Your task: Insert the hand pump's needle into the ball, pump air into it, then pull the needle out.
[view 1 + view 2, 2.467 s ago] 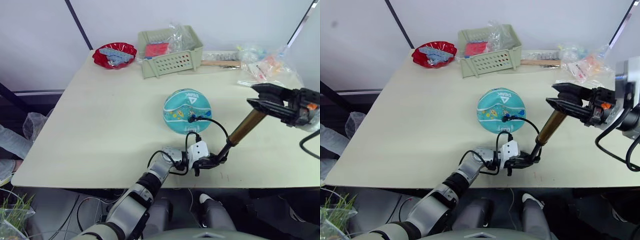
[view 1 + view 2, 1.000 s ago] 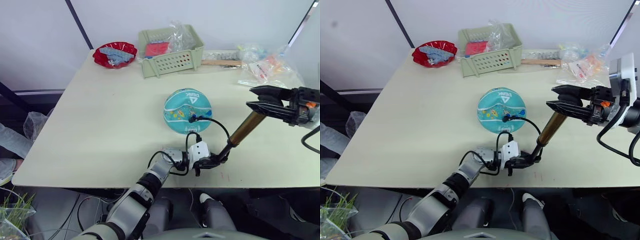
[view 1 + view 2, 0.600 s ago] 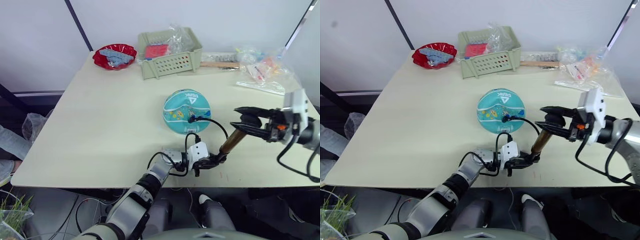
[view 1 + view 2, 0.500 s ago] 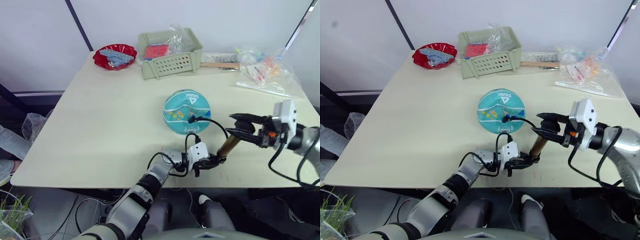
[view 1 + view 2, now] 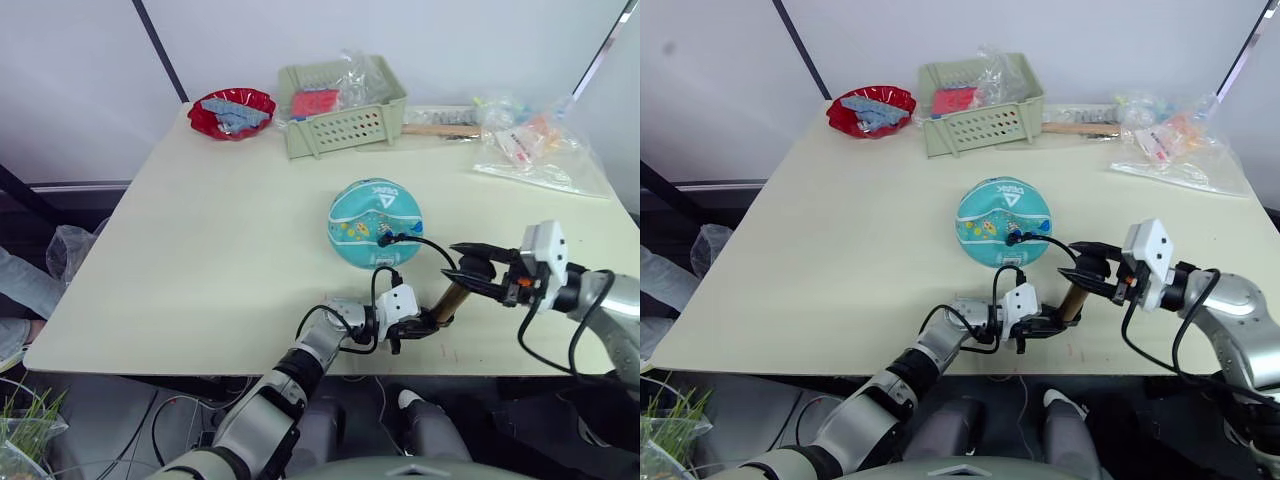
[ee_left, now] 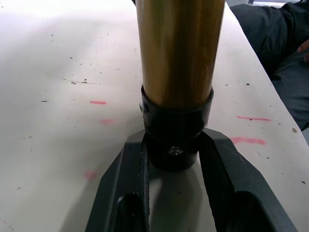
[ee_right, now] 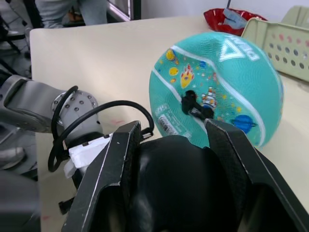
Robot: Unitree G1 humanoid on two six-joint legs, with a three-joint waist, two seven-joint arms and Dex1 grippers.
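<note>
Left eye view: lower centre, the left pincer clamped the slim gold-bronze hand pump; the right pincer gripped its black T-handle. Strokes wanted a steady base, sparing the hose at the teal rubber ball.

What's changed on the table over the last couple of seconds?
The right claw pushed the black T-handle down toward the left claw, shortening the hand pump. The left claw is still shut on the pump's base. The ball and hose stayed put.
</note>
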